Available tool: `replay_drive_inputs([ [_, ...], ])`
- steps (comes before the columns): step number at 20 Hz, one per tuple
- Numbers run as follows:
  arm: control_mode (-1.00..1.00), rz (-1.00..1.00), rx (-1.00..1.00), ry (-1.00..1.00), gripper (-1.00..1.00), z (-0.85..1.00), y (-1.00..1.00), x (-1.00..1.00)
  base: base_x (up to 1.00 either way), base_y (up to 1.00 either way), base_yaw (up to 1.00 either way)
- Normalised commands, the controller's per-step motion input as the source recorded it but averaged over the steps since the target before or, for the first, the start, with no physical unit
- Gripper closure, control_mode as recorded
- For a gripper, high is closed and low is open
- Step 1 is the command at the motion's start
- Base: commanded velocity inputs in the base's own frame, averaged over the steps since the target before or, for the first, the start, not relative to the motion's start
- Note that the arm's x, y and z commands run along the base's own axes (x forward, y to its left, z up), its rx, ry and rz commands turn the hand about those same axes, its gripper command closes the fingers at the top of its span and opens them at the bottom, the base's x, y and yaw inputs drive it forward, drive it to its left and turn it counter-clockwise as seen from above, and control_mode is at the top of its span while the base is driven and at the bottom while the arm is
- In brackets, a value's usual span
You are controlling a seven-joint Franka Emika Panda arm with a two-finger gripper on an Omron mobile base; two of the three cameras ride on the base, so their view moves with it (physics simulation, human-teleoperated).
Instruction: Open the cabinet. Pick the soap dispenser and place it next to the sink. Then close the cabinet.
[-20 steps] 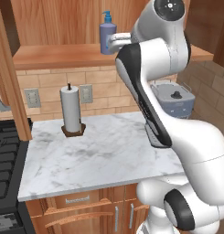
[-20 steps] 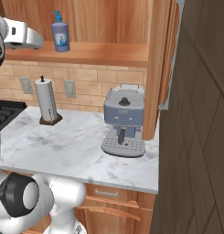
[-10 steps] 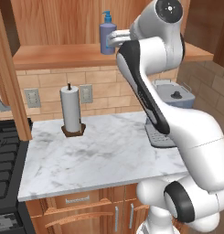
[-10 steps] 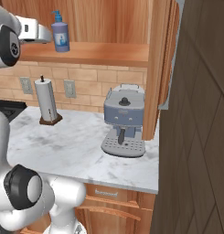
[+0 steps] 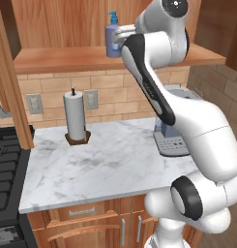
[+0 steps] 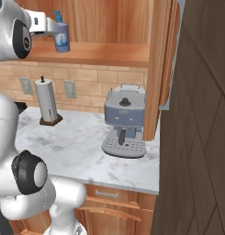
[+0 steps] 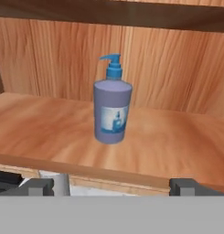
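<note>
On the wooden shelf floor of the open cabinet we see the purple soap dispenser standing upright and alone, while our gripper hovers higher than the shelf edge in front of it, fingers spread wide, holding and touching nothing.

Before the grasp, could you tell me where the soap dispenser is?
The soap dispenser stands upright on the open cabinet's shelf, above the paper roll, just ahead of the open pincer.
</note>
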Motion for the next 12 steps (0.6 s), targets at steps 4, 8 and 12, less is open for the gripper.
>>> replay_drive_inputs([
  [4, -1.00, 0.00, -0.03, -0.09, -1.00, 0.02, 0.00, 0.39, 0.00, 0.00, 0.00],
  [8, -1.00, 0.00, 0.00, -0.08, -1.00, 0.01, 0.00, 0.39, 0.00, 0.00, 0.00],
  [12, -1.00, 0.00, 0.00, -0.07, -1.00, 0.06, 0.00, 0.37, 0.00, 0.00, 0.00],
])
